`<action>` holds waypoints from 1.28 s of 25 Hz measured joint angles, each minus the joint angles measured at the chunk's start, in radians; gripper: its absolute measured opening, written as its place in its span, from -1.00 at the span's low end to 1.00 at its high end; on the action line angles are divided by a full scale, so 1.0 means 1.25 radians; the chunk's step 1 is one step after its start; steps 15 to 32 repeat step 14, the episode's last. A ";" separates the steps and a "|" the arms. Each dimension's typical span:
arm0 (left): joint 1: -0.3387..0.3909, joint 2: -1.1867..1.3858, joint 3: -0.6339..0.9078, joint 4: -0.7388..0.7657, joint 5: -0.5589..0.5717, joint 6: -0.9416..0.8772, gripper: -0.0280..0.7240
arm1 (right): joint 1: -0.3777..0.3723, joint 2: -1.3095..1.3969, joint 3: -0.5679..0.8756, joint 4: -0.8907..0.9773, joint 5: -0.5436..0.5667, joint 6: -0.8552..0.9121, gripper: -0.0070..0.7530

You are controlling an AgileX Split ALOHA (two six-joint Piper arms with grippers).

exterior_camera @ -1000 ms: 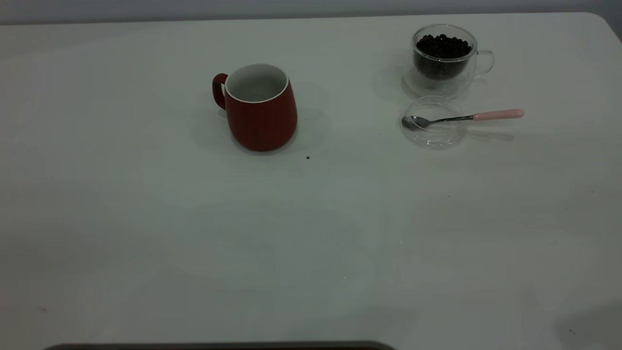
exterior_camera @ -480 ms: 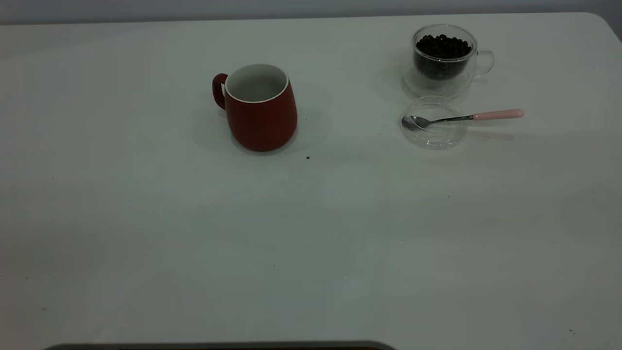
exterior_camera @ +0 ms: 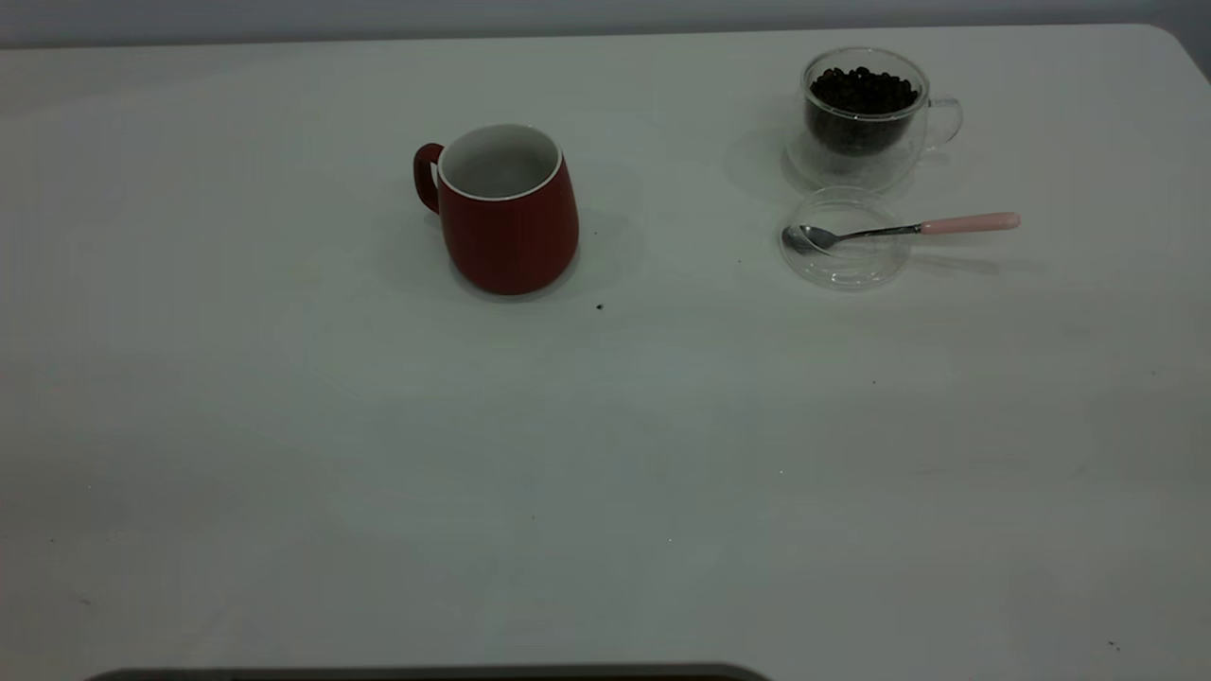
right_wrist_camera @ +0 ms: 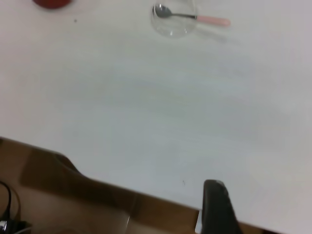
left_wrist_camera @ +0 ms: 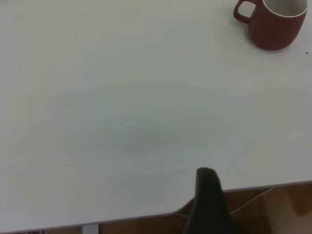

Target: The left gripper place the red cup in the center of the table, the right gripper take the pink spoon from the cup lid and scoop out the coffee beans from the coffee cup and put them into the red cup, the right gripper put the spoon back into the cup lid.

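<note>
Exterior view: the red cup (exterior_camera: 506, 210) stands upright on the table (exterior_camera: 378, 454) toward 11 o'clock, handle to 9, while at 1 o'clock the coffee cup (exterior_camera: 863, 115) holds the beans (exterior_camera: 861, 91) and, just nearer, the spoon (exterior_camera: 899, 229) lies with its bowl in the lid (exterior_camera: 842, 251), pink end pointing to 3; no arm shows. Left wrist view: one dark finger (left_wrist_camera: 209, 202) of the left gripper hangs over the table edge, well apart from the red cup (left_wrist_camera: 277, 23), and I cannot tell how its jaws stand. Right wrist view: one finger (right_wrist_camera: 218, 207) of the right gripper sits at the table edge, far from the spoon (right_wrist_camera: 192, 17) and lid (right_wrist_camera: 173, 22), jaw state likewise not visible
</note>
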 joint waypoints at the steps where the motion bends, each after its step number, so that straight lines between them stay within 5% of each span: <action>1: 0.000 0.000 0.000 0.000 0.000 0.000 0.64 | 0.000 -0.005 0.000 0.000 0.000 0.000 0.32; 32: 0.000 0.000 0.000 0.000 0.000 0.000 0.64 | 0.000 -0.105 0.002 0.000 -0.002 0.000 0.28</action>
